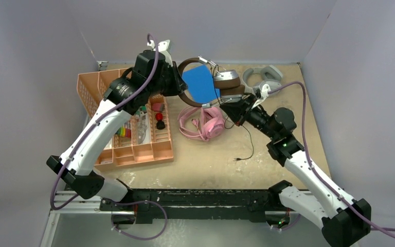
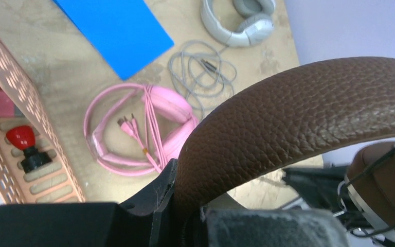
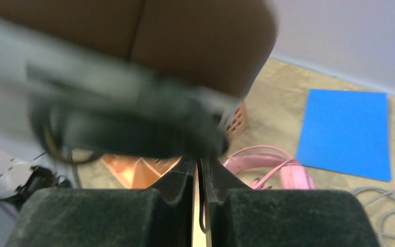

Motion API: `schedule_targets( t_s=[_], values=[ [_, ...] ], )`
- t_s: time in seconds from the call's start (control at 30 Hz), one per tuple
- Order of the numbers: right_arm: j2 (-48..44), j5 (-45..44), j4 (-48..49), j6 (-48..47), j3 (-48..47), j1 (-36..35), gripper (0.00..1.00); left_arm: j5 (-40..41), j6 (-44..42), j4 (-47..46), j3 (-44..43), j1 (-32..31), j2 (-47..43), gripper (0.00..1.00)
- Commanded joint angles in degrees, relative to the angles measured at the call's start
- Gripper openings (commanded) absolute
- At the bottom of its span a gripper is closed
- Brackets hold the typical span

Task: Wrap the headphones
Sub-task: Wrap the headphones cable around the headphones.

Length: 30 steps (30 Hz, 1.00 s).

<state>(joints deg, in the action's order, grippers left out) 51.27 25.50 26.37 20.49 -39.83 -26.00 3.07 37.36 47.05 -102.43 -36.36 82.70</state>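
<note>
The brown headset (image 1: 228,82) is in the air over the back of the table (image 1: 211,164), its leather headband (image 2: 298,113) clamped in the left gripper (image 2: 182,211) and its cups hanging toward the right arm. Part of its thin black cable (image 1: 250,145) looks looped around the cups, and a loose tail drops to the table with the plug lying free.

The right gripper (image 3: 200,172) sits just under a cup with its fingers almost together. Whether the cable is pinched in that slit I cannot tell (the wrist view is blurred right there).

If nothing is caught, the next turn around the cups would lay no cable and the loops already on could slacken and slide off. If the cable is caught, a hard pull could twist the curved, grained headband in the left jaws or strain the cable where it enters the cup.

The pink headset (image 2: 169,103), its cable bundled across it, lies directly below, so the swinging tail could snag it or drag it. The grey headset (image 2: 254,25) and its loose grey cable coil (image 2: 205,64) lie behind the right gripper, the blue sheet (image 1: 200,82) and the orange basket (image 1: 90,90) nearer the left one; a wide sweep by either arm could knock them
</note>
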Motion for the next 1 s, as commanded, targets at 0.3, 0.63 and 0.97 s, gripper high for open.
schedule_targets(
  t_s=[0.3, 0.63, 0.97],
  values=[
    [10.4, -10.1, 32.0, 1.0, 9.2, 0.0, 0.31, -16.5, 0.8, 0.8, -0.6, 0.3, -5.8, 0.00],
    [20.0, -5.4, 40.9, 0.6, 6.4, 0.0, 0.63, -19.2, 2.4, -0.4, 0.7, 0.3, -6.9, 0.00],
    [21.5, -8.5, 34.7, -3.8, 7.6, 0.1, 0.74, -19.8, 2.3, 0.8, -2.3, 0.3, -5.7, 0.00]
  ],
)
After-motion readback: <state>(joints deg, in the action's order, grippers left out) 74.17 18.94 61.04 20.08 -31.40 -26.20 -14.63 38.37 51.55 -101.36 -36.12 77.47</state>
